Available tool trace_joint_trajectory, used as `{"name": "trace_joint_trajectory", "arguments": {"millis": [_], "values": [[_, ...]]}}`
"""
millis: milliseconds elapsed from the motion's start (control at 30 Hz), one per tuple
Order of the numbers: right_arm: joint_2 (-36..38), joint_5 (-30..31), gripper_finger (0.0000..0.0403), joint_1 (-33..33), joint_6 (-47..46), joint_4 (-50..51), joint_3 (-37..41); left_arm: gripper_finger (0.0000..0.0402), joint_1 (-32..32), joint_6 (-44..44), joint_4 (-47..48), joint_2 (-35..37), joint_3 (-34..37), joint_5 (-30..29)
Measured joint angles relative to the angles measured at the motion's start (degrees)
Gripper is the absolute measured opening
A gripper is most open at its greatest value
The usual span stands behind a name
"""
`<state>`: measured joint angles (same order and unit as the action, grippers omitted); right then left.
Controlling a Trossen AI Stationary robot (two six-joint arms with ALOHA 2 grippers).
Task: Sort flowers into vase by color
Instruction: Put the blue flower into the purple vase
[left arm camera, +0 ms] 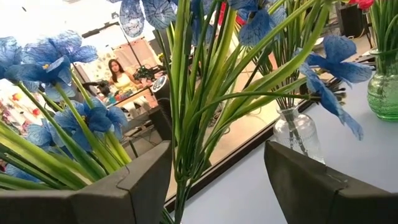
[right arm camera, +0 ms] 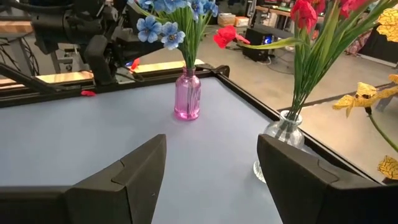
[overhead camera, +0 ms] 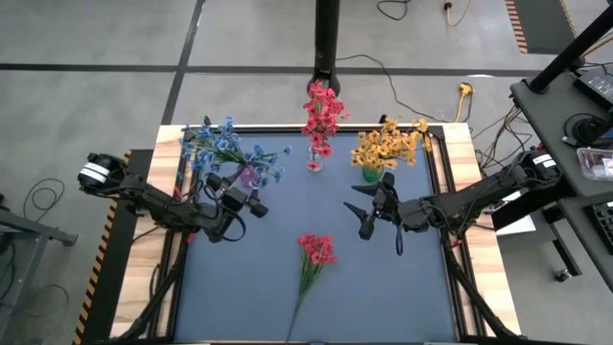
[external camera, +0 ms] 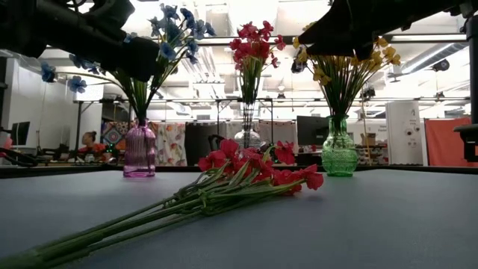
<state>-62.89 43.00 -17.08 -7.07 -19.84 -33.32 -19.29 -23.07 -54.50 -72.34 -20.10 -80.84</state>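
High view: red flowers [overhead camera: 315, 251] lie between both grippers — nearer front.

Blue flowers [overhead camera: 228, 149] stand fanned out in a pink vase [external camera: 140, 151] at the table's far left. Red flowers [overhead camera: 323, 111] stand upright in a clear vase [right arm camera: 281, 146] at the far middle. Yellow-orange flowers [overhead camera: 388, 144] fill a green vase [external camera: 339, 158] at the far right. A loose red sprig [overhead camera: 312, 264] lies flat near the table's middle, blossoms pointing toward the vases.
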Motion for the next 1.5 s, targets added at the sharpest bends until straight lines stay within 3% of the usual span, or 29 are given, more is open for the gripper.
{"name": "trace_joint_trajectory", "arguments": {"millis": [767,967,1133,1300,1500], "values": [[0.0,0.0,0.0244,0.3,1.0,0.3,0.2,0.0238,1.1,2.2,1.9,0.0,0.0,1.2],[0.0,0.0,0.0244,0.3,1.5,0.3,0.2,0.0238,5.8,2.6,1.9,0.0,0.0,8.4],[0.0,0.0,0.0244,0.3,1.5,0.3,0.2,0.0234,9.8,2.6,1.9,0.0,0.0,9.6],[0.0,0.0,0.0244,0.3,1.5,0.3,0.2,0.0205,10.6,2.6,1.8,0.0,0.0,9.7],[0.0,0.0,0.0244,0.3,1.5,0.4,0.2,0.0125,10.6,2.6,1.8,0.0,0.0,6.0]]}}
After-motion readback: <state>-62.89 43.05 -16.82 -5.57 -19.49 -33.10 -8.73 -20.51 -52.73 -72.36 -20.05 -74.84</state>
